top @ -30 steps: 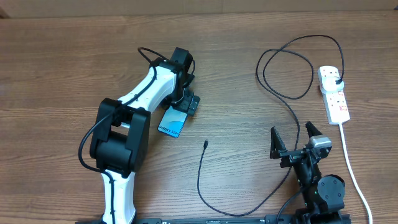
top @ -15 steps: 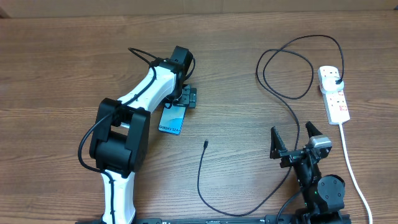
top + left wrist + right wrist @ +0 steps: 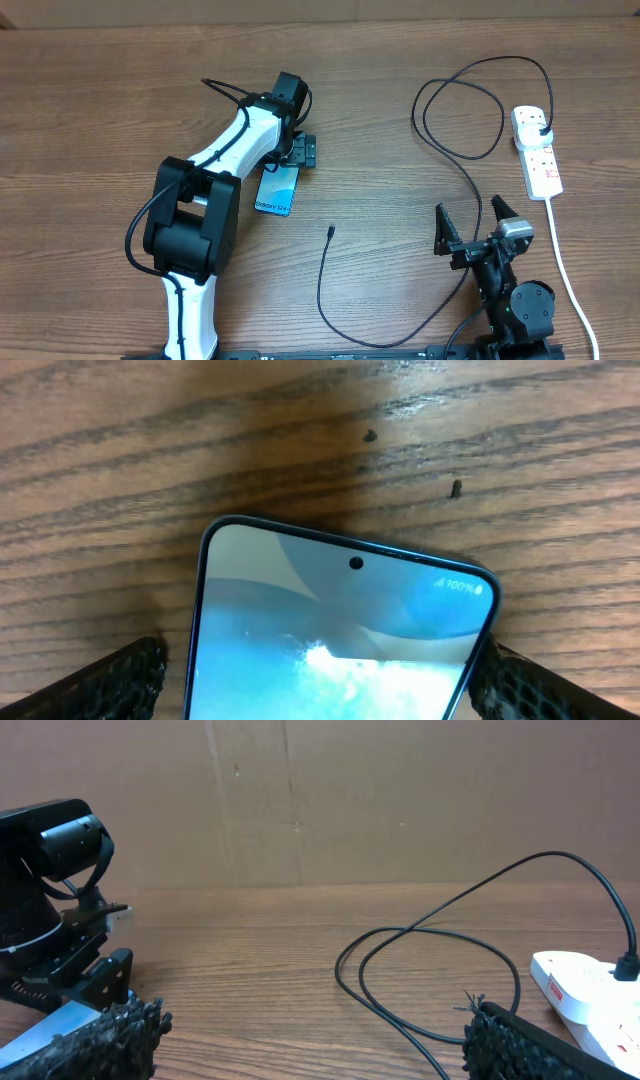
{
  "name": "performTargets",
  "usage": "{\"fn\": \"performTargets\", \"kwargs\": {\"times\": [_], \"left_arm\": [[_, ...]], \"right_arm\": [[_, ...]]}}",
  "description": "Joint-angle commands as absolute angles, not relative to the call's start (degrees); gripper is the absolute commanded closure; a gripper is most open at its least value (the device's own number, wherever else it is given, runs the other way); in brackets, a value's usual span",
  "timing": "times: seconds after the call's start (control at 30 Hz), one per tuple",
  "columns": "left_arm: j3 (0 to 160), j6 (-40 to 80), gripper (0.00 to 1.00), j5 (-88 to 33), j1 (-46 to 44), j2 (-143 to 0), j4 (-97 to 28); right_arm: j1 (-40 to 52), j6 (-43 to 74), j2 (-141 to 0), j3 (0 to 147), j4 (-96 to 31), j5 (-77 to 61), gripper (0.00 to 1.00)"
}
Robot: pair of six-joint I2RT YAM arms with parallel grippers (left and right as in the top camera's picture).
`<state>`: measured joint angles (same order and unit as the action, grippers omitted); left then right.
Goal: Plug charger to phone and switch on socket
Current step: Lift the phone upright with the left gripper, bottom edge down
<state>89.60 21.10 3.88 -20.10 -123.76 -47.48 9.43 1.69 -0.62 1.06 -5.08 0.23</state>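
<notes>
Alignment looks the step in hand: the left end effector (image 3: 318,672) straddles the slim blue-screened smartphone (image 3: 276,190) on the wooden tabletop (image 3: 100,100), open, one pad clear of its edge. The smartphone's near end should face the thin black charger cable (image 3: 322,280). The right end effector (image 3: 468,210) gapes empty.

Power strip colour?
The elongated multi-outlet power strip is white with red marks; overhead shows it best.
</notes>
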Motion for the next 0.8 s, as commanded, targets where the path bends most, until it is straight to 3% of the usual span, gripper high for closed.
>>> {"fn": "performTargets", "kwargs": {"times": [0.0, 0.4, 0.57, 0.77], "left_arm": [[89.0, 22.2, 0.00, 4.4, -19.5, -125.4, -47.8], [89.0, 5.7, 0.01, -0.2, -19.5, -125.4, -51.7], [89.0, 4.3, 0.01, 0.0, -19.5, -125.4, -52.6], [89.0, 4.3, 0.08, 0.0, -19.5, -125.4, -52.1]], "right_arm": [[9.7, 1.6, -0.2, 0.4, -4.7, 0.1, 0.00], [9.7, 1.6, -0.2, 0.4, -4.7, 0.1, 0.00], [9.7, 1.6, -0.2, 0.4, -4.7, 0.1, 0.00], [9.7, 1.6, -0.2, 0.4, -4.7, 0.1, 0.00]]}}
